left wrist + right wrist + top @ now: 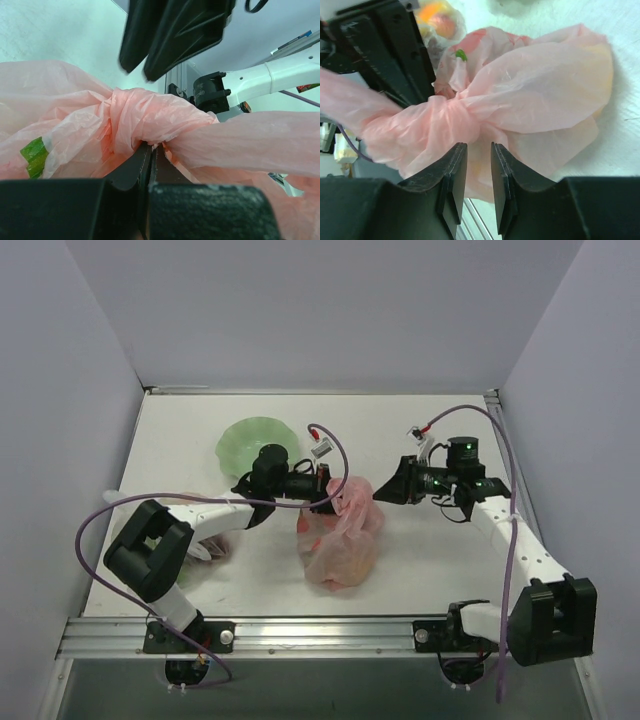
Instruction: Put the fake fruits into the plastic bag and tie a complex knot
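A green bowl (255,443) sits rear-left on the bench (430,560). The plastic bag (342,540) lies mid-bench. The closed left tool (152,150) pinches its twisted neck, and the right tool (479,152), jaws slightly apart, is just beside that neck.

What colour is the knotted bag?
The bag is translucent pink; the right wrist view shows it best.

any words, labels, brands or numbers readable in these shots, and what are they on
No text can be read in any view.
White tag by the left arm's cable, top view: too small to read.
Red and green label near the right arm, left wrist view: blurred, unreadable.
Green patch at the plastic bag: no letters visible.
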